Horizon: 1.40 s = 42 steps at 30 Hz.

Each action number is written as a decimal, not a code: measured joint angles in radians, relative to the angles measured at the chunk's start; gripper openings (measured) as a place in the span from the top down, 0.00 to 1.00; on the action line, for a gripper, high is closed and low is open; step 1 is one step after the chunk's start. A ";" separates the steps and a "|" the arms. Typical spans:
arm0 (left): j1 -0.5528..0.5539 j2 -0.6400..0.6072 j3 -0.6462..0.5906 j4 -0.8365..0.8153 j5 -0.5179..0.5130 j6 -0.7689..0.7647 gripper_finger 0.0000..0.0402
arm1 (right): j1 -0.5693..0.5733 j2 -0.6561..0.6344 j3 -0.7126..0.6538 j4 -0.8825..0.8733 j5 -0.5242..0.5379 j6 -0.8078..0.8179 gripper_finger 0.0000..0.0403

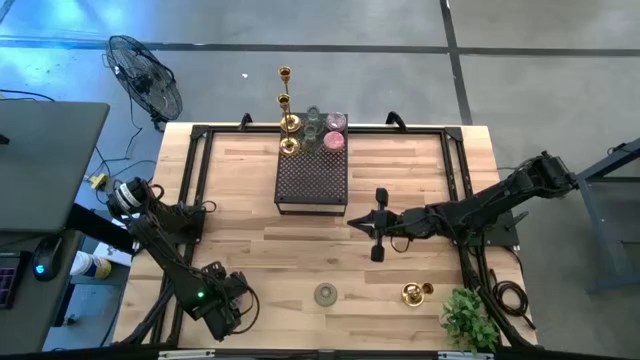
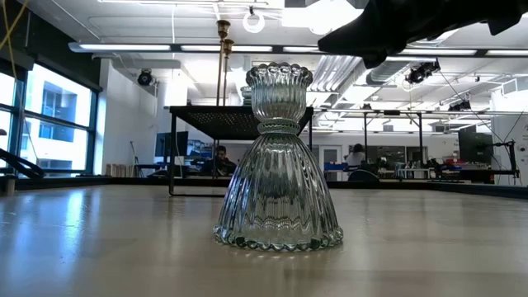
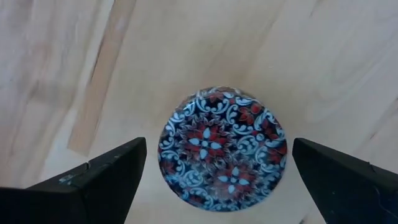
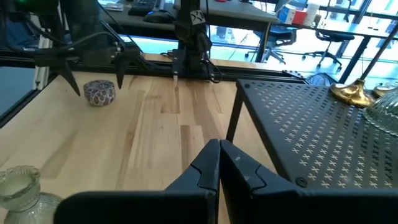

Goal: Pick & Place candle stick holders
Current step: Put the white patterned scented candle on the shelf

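A small round holder (image 3: 222,148) with a red, blue and white flower pattern stands on the table near the left front corner. My left gripper (image 3: 221,186) hangs over it, pointing down and open, one finger on either side, touching nothing; the right wrist view shows the same holder (image 4: 99,92) under that gripper. A clear ribbed glass holder (image 2: 279,161) stands on its wide base near the front edge (image 1: 326,294), and a gold holder (image 1: 415,293) lies to its right. My right gripper (image 1: 355,222) hovers shut beside the box, holding nothing (image 4: 219,155).
A dark dotted box (image 1: 312,180) stands on legs at the table's far middle; tall gold candlesticks (image 1: 288,100) and glass cups (image 1: 325,128) crowd its far end. A leafy plant (image 1: 468,320) sits at the front right corner. Bare wood lies between the box and the front edge.
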<state>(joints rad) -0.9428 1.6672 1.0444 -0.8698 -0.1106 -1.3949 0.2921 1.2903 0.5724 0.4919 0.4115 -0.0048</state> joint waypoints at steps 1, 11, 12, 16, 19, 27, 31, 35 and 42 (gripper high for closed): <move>0.000 0.000 -0.008 0.007 -0.003 0.001 0.02 | 0.003 0.000 0.000 0.000 0.001 0.000 1.00; 0.000 0.000 -0.048 0.071 -0.012 0.012 0.06 | 0.038 0.000 0.000 0.022 0.027 -0.001 1.00; 0.000 0.000 -0.048 0.068 -0.012 0.019 0.09 | 0.043 0.000 0.000 0.022 0.035 -0.002 1.00; 0.000 0.000 -0.048 0.067 -0.014 0.047 0.24 | 0.058 0.000 0.000 0.022 0.055 -0.003 1.00; 0.000 -0.001 -0.047 0.058 -0.015 0.055 0.30 | 0.065 0.000 0.000 0.022 0.058 -0.003 1.00; 0.037 -0.023 0.028 -0.080 -0.060 0.124 0.30 | 0.073 0.000 0.000 0.022 0.058 0.004 1.00; 0.125 -0.025 0.080 -0.057 -0.165 0.255 0.30 | 0.080 0.000 0.000 0.034 0.052 0.003 1.00; 0.269 -0.023 0.083 0.097 -0.211 0.423 0.30 | 0.082 0.000 0.000 0.040 0.053 -0.001 1.00; 0.501 0.070 0.083 0.392 -0.201 0.677 0.30 | 0.082 0.000 0.000 0.040 0.053 -0.027 1.00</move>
<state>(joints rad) -0.4415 1.7370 1.1278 -0.4774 -0.3115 -0.7183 0.3740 1.2900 0.5724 0.5316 0.4645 -0.0318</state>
